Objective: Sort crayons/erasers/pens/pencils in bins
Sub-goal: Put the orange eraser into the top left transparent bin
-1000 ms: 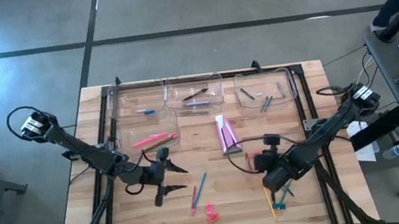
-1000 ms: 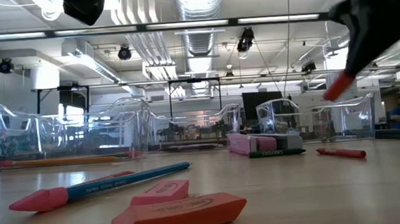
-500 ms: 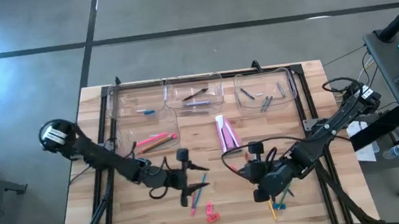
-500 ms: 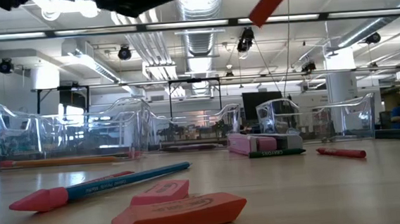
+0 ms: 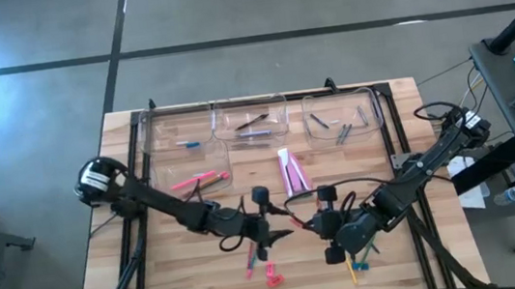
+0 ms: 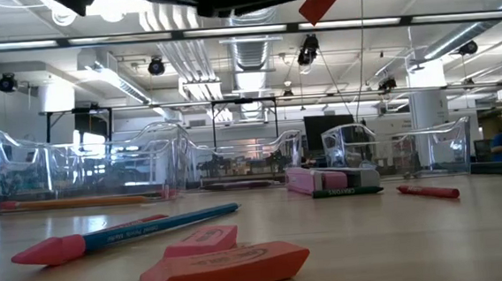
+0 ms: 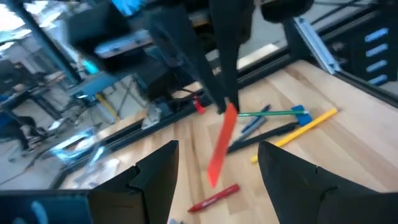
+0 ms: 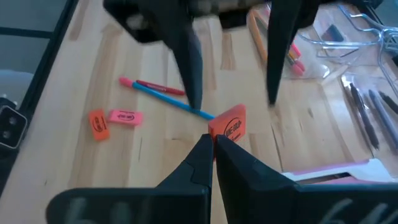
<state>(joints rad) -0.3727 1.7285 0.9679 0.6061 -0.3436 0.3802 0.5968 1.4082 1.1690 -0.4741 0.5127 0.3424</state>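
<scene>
The right claw (image 8: 213, 144) pinches a stubby orange-red eraser (image 8: 228, 122) above the wooden desk (image 5: 195, 278), while the left claw (image 8: 230, 59) gapes wide facing it, fingers parted and empty.

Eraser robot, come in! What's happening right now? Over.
Right gripper shut on an eraser, held above the table. Left gripper open, facing it close by. Two more erasers lie on the wood. Only the held eraser between the grippers.
</scene>
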